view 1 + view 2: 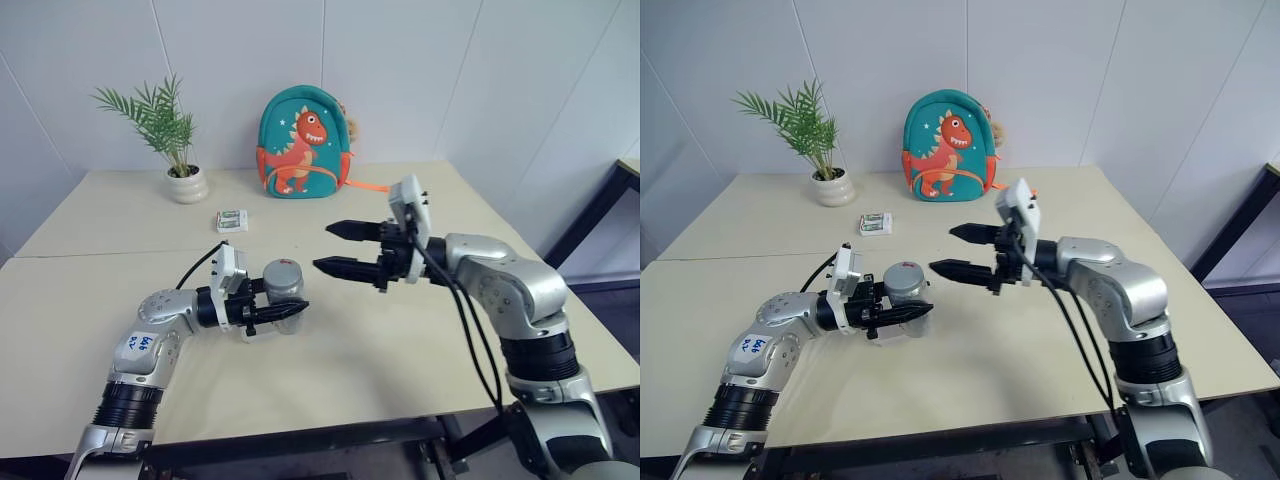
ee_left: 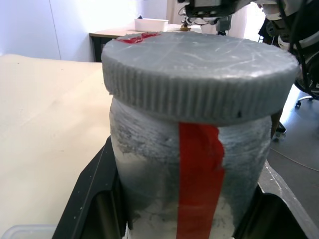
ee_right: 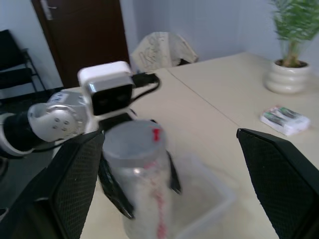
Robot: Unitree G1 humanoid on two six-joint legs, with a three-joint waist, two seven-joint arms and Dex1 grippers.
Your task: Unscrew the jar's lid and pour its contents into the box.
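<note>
My left gripper [image 1: 288, 303] is shut on the jar [image 1: 284, 290], holding it upright just above the table. The jar is clear with a red strip [image 2: 199, 174] down its wall. Its grey ribbed lid [image 2: 199, 69] sits on top. In the left wrist view a black finger [image 2: 94, 199] presses each side of the jar. The frosted clear box [image 3: 209, 191] lies on the table right beside the jar's base. My right gripper [image 1: 324, 247] is open and empty. It hangs level to the right of the lid and slightly higher, pointing at it, a short gap away.
At the back of the table [image 1: 400, 350] stand a white plant pot [image 1: 186, 184] and a teal dinosaur backpack [image 1: 302, 142]. A small green-and-white packet [image 1: 232, 220] lies behind the jar. The table's front edge runs close below my arms.
</note>
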